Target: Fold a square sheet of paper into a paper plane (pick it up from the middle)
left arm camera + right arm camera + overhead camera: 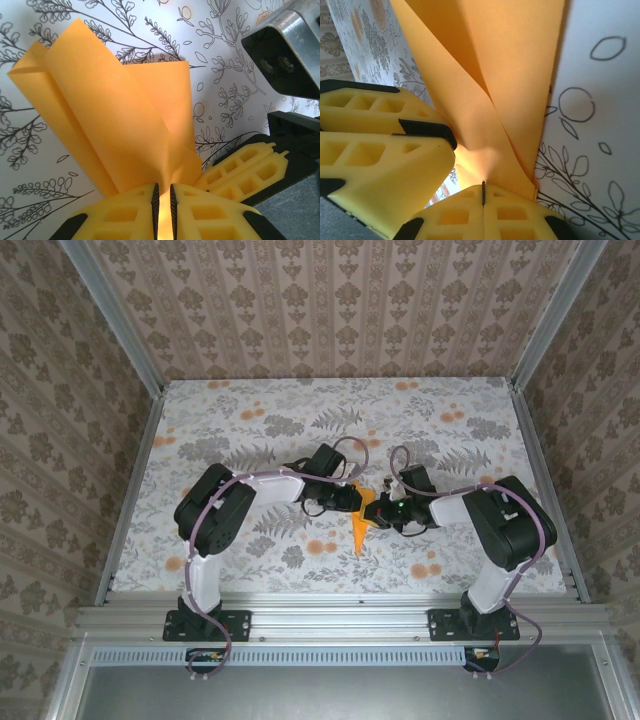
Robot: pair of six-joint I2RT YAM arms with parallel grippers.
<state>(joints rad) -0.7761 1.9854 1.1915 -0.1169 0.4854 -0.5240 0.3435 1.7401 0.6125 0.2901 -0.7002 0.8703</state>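
Top view: paper plane point(359, 527) lies over the middle of the table point(250, 410), between the left gripper point(350, 498) and right gripper point(386, 512).
Left wrist: left gripper point(162, 200) is slightly open at the paper plane's folded lower edge, with the flaps fanning upward.
Right wrist: right gripper point(483, 192) is pressed together on the paper plane point(510, 65).

- The right gripper point(483, 189) sits at the bottom edge, its yellow fingers point(520, 215) pressed together with a thin dark seam between them, pinching the orange paper point(510, 65).
- The paper rises from that pinch in creased, overlapping layers and widens towards the top.
- The left gripper point(451, 144) lies at the left, jaws slightly open, tips against the paper.
- The table point(600, 75), white with line-drawn leaves, lies at the right.
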